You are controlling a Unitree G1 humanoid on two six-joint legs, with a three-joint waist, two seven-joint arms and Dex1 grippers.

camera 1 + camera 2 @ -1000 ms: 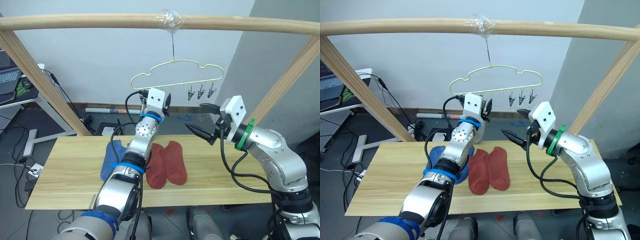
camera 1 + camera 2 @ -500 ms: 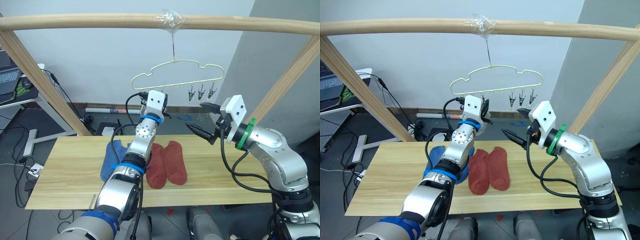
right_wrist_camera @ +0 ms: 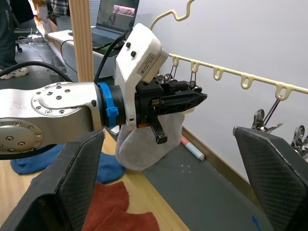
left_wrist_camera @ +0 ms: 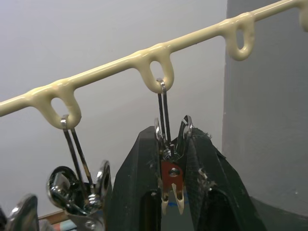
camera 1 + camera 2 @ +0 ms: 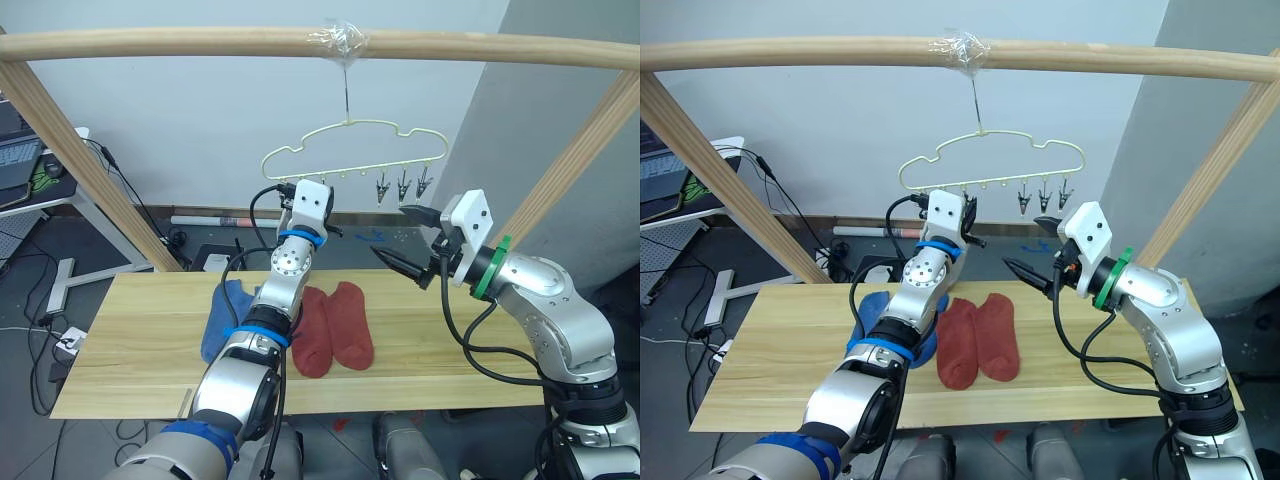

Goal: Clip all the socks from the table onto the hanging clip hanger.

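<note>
On the table (image 5: 130, 330), blue socks (image 5: 222, 318) and rust-red socks (image 5: 335, 325) are left lying. The left gripper (image 4: 171, 159) is pressed onto a clip (image 4: 170, 166) of the clip hanger (image 5: 350, 150), where a light grey sock (image 3: 144, 142) hangs; if the clip is released off the fabric, the sock could be dropped. The right gripper (image 5: 405, 240) is held spread and empty, near the hanger's right-hand clips (image 5: 402, 185).

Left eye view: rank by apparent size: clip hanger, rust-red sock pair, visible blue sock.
1. clip hanger, widest span, though thin wire.
2. rust-red sock pair, the largest solid patch.
3. blue sock, smallest, but the left arm covers part of it, so its rank is unsure.
</note>
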